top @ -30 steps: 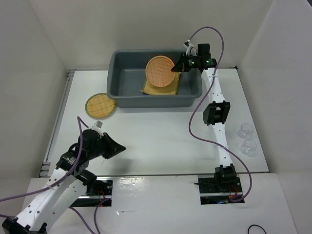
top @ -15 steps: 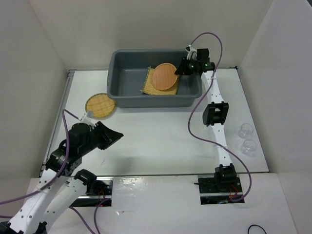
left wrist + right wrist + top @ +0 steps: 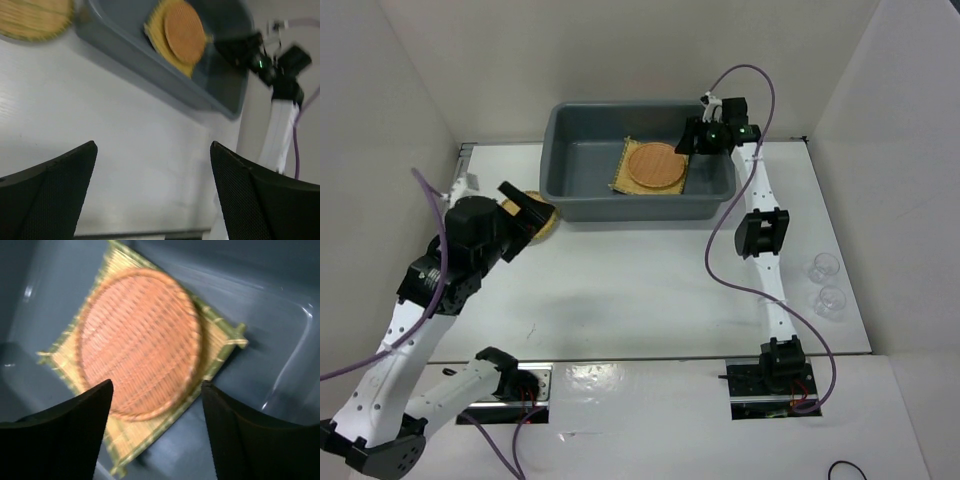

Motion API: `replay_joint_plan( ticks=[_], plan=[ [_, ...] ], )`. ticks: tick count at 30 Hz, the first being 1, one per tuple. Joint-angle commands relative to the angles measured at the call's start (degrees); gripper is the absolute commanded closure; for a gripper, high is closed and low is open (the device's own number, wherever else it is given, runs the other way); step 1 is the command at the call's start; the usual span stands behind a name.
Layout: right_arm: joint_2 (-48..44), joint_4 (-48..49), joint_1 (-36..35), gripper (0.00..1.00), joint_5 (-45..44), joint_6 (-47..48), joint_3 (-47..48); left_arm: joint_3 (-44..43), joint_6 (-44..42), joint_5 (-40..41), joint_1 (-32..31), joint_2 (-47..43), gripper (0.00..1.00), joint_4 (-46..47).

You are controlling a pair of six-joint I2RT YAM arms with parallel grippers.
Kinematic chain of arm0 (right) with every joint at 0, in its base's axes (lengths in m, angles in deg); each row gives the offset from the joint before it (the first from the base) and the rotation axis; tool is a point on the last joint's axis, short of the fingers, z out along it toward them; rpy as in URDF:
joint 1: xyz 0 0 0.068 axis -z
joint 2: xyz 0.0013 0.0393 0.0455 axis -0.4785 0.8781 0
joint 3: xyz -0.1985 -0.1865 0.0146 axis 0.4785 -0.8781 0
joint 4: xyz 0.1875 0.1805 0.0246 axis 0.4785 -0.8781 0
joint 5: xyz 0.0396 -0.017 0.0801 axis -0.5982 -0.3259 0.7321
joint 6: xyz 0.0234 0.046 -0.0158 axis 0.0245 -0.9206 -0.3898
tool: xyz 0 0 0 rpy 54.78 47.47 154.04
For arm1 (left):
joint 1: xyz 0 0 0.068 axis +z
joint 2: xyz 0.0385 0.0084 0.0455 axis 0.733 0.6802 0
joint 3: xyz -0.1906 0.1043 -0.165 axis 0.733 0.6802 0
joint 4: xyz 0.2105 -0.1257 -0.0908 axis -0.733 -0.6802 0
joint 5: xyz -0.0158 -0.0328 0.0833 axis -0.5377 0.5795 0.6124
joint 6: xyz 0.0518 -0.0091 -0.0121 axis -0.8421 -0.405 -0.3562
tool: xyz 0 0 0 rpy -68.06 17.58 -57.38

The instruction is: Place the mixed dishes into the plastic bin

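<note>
White table [image 3: 640,290], pale walls around. Near its left edge the left gripper [image 3: 528,208] hangs with jaws wide apart and empty, partly over the flat, woven, dark-rimmed yellow disc [image 3: 30,20]. At the far edge the grey plastic bin [image 3: 640,210] lies with its long axis left to right. Right of its middle the square slatted mat [image 3: 155,432] lies flat, with the round woven orange disc [image 3: 137,340] on it. The right gripper [image 3: 156,383] hangs above with jaws apart and empty. Two clear glasses [image 3: 825,267] stand near the right edge.

Left tool [image 3: 153,147], right tool [image 3: 156,385] agape
</note>
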Motion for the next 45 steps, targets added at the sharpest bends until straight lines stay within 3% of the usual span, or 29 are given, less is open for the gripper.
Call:
replay_joint_plan(
  ticks=[1, 4, 8, 12, 13, 14, 16, 22, 26, 27, 34, 38, 45],
  plan=[
    [-13.1, -0.1, 1.3, 0.22, 0.4, 1.0, 2.9, -2.3, 6.2, 17.4, 2.7, -3.7, 0.0, -6.0],
    [-19.4, 0.6, 2.5, 0.12, 4.4, 1.6, 2.9, 3.0, 11.4, 23.0, 3.9, -6.1, 0.0, -4.4],
    [-25.5, -5.7, 2.5, 0.07, 5.9, 7.2, 3.4, 10.1, 14.9, 19.2, 5.6, -4.3, 0.0, 2.8],
    [-30.3, -10.7, 2.5, 0.06, 5.9, 12.0, 3.4, 10.9, 9.1, 10.3, 17.3, 1.9, 0.0, 10.2],
    [-32.2, -11.5, 2.5, 0.06, 5.9, 12.8, 3.4, 10.2, 5.5, 6.9, 25.9, 3.9, 0.0, 12.8],
    [-33.2, -12.8, 2.5, 0.04, 5.4, 13.6, 3.4, 10.2, 3.9, -3.4, 31.5, 6.3, 0.0, 14.2],
    [-35.8, -13.4, 2.5, 0.03, 4.1, 16.0, 3.4, 12.1, 2.6, -14.6, 42.1, 12.8, 0.0, 19.9],
    [-40.1, -20.7, 2.5, 0.02, -1.7, 21.2, 3.4, 9.9, 2.1, -19.0, 45.5, 25.5, 0.0, 27.0],
    [-42.4, -24.5, 2.5, 0.02, -3.8, 22.7, 3.4, 14.2, -1.8, -34.5, 50.1, 36.8, 0.0, 39.4],
    [-42.9, -25.4, 2.5, 0.02, -3.8, 22.7, 3.4, 14.2, -4.3, -38.8, 50.8, 39.0, 0.0, 40.0],
    [-43.4, -25.4, 3.1, 0.02, -5.2, 22.1, 3.4, 12.6, -14.0, -41.3, 54.1, 45.4, 0.0, 38.0],
    [-43.4, -25.4, 3.1, 0.02, -5.2, 20.5, 3.4, 11.7, -16.0, -48.6, 54.1, 54.4, 0.0, 41.1],
    [-42.8, -25.4, 3.1, 0.02, -6.8, 19.2, 1.7, 12.3, -19.1, -55.7, 54.1, 61.9, 0.05, 47.3]
  ],
)
